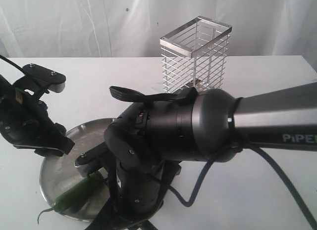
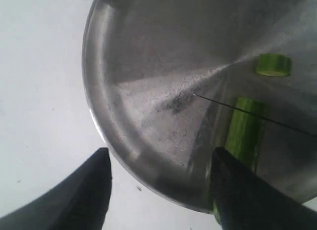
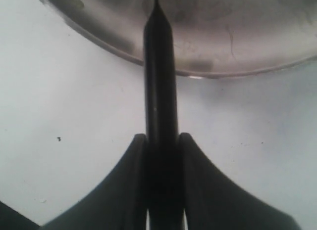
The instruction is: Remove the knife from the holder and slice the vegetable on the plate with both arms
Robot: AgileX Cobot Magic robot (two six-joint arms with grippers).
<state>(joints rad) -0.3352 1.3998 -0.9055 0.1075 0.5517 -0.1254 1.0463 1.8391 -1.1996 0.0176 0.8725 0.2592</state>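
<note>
One cut slice (image 2: 273,65) beside flat-ended green vegetable (image 2: 243,131), right tool (image 3: 162,151) clamping black knife (image 3: 159,71), left tool (image 2: 161,183) spread.

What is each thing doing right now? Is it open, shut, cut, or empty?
Right gripper: shut on the knife handle.
Knife: out of the holder, held edge-on, reaching over the plate.
Left gripper: open, over the plate's rim, holding nothing.
Vegetable: lying on the plate, cut flat at one end.
Slice: cut off, lying apart from the vegetable.
Plate: flat on the table.
Holder: upright, something dark in its bottom.
</note>
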